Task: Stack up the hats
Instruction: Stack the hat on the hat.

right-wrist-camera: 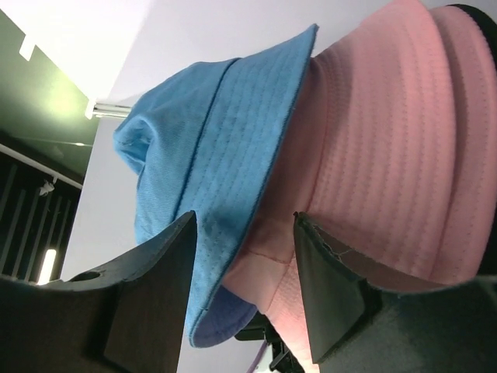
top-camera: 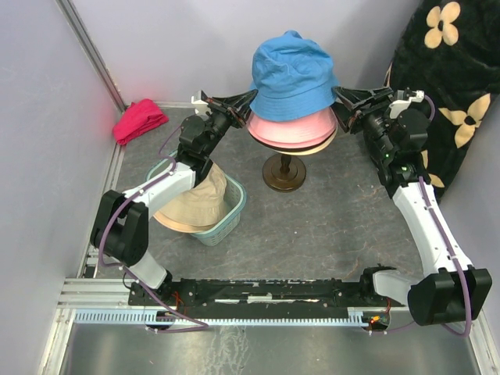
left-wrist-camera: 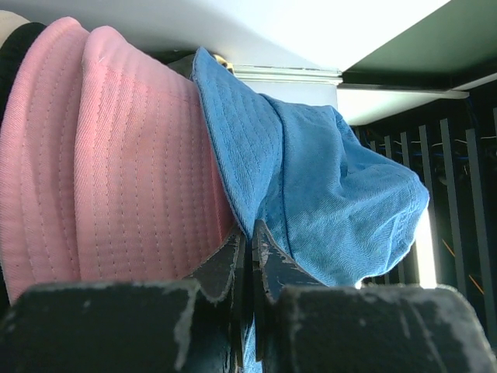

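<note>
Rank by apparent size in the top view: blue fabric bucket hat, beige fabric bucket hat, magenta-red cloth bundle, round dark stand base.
1. Blue fabric bucket hat, though raised nearer the camera.
2. Beige fabric bucket hat, partly hidden.
3. Magenta-red cloth bundle.
4. Round dark stand base.

I'm driving a robot test cell in a lab, not anyone's home. The dark stand [top-camera: 283,173] sits on a grey table [top-camera: 328,234] boxed in by plain pale wall panels [top-camera: 172,39] behind it and to its left, joined at an aluminium post [top-camera: 92,53]. Nearer me than the stand, aluminium rails [top-camera: 94,291] and a black mounting plate [top-camera: 258,291] edge the table. Right of the stand hangs a black flowered cloth [top-camera: 453,86].
</note>
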Controlling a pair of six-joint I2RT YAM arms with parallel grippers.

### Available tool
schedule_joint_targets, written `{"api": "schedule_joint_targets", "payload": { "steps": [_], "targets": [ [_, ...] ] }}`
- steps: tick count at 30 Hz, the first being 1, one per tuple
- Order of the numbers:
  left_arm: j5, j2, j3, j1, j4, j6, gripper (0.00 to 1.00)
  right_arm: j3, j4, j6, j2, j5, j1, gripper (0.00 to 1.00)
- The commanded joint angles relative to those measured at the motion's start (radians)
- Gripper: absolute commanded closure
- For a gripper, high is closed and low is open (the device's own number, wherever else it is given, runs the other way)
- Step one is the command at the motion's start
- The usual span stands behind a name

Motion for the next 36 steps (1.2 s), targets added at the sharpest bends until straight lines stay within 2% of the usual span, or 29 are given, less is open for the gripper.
{"api": "schedule_joint_targets", "payload": {
  "steps": [1,10,14,15,16,19,20,30,36],
  "targets": [
    [0.015,0.007,0.026,-0.020,-0.032,0.064,0.95,0.064,0.016,0.007,-0.034,0.005,0.008,0.40],
    [0.013,-0.002,0.015,-0.026,-0.039,0.072,0.96,0.078,0.022,0.020,-0.040,0.017,0.018,0.41],
    [0.011,-0.002,0.015,-0.033,-0.041,0.075,0.96,0.076,0.049,0.046,-0.030,0.021,0.033,0.46],
    [0.009,-0.003,0.016,-0.034,-0.041,0.077,0.96,0.073,0.060,0.055,-0.028,0.025,0.039,0.56],
    [0.009,-0.002,0.016,-0.033,-0.041,0.076,0.96,0.072,0.060,0.054,-0.029,0.028,0.040,0.59],
    [0.004,-0.003,0.016,-0.035,-0.041,0.075,0.96,0.053,0.046,0.049,-0.047,0.049,0.041,0.89],
    [0.003,-0.002,0.016,-0.036,-0.042,0.074,0.96,0.050,0.038,0.044,-0.051,0.050,0.040,0.97],
    [-0.014,0.013,0.020,-0.033,-0.038,0.057,0.95,-0.047,0.026,0.027,-0.085,0.036,0.031,0.98],
    [-0.025,0.026,0.017,-0.034,-0.027,0.034,0.95,-0.113,0.064,0.043,-0.050,0.023,0.023,0.99]
  ]
}}
